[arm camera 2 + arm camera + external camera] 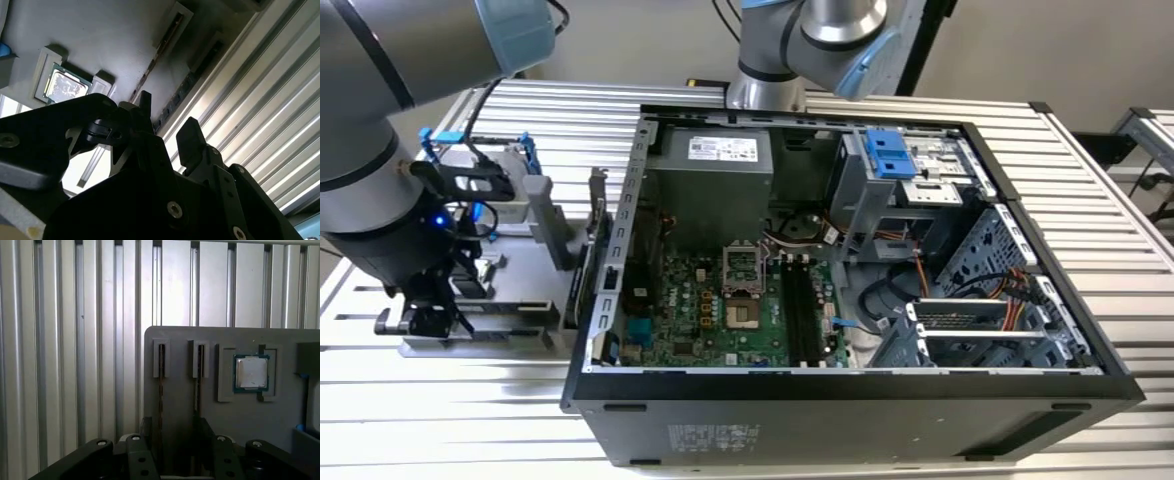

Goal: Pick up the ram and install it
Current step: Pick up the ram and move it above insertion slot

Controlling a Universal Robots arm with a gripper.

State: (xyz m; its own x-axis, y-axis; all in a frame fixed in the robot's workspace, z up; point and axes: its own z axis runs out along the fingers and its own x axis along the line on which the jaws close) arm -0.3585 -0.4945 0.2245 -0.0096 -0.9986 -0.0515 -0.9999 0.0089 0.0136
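Two ram sticks stand on edge in slots of a grey holder plate (180, 340): one ram (161, 385) and a second ram (197, 385) beside it. The second wrist view shows them as thin dark strips, one ram (155, 60) and one ram (187, 82) with a row of black chips. My gripper (175, 427) is open just above their near ends, one black finger (146, 424) to each side. The chip-lined stick runs in between the fingertips (190, 131). In the exterior view my gripper (427, 315) hangs over the holder (494, 335), left of the computer case (854, 390).
A square silver processor (251, 373) sits in a recess of the same plate, beside the ram. The open case shows a green motherboard (707, 310) with long black memory slots (795, 300), a power supply and drive bays. Ribbed metal table (60, 340) surrounds the holder.
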